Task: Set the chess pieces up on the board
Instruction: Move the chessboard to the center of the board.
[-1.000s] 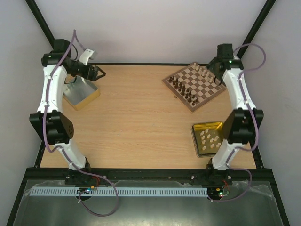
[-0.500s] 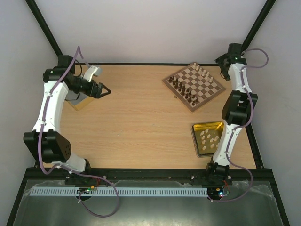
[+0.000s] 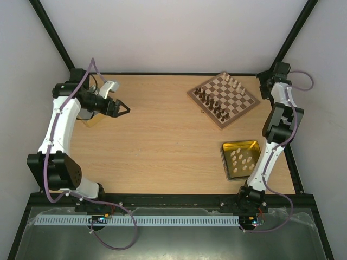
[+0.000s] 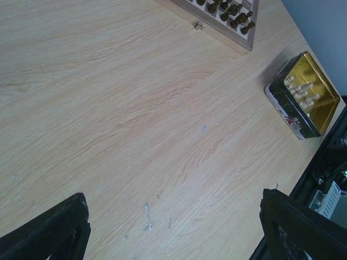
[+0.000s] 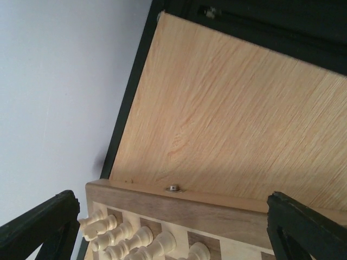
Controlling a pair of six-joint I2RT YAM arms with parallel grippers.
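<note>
**board far right, both pincers wide open and empty**

from the top cam: board [image 3: 223,99] turned diagonal at the far right of the worktop [image 3: 157,135]. dark pieces [image 3: 212,105] lined along its near-left side, a few pale pieces [image 3: 232,81] along the far edge. more pale ones sitting in the gold tray [image 3: 238,144] nearer the right arm's base, well apart from the board. can't make out the right arm's fingers from up there though.

right wrist cam fills that in: right pincer [image 5: 171,199] spread wide, nothing between the fingers. looks down on the board's border with its little clasp [image 5: 173,188], pale pieces just inside it.

left wrist cam: left pincer [image 4: 173,197] gaping too, nothing held. mostly bare wood below, board corner and tray off at the top and right edges.

pose-wise: left arm bowed up the left side, pincer pointing right over the worktop, partly covering a metal tin [image 3: 91,120]. right arm stretched tall up the right edge, wrist at the far right corner just beside the board.
</note>
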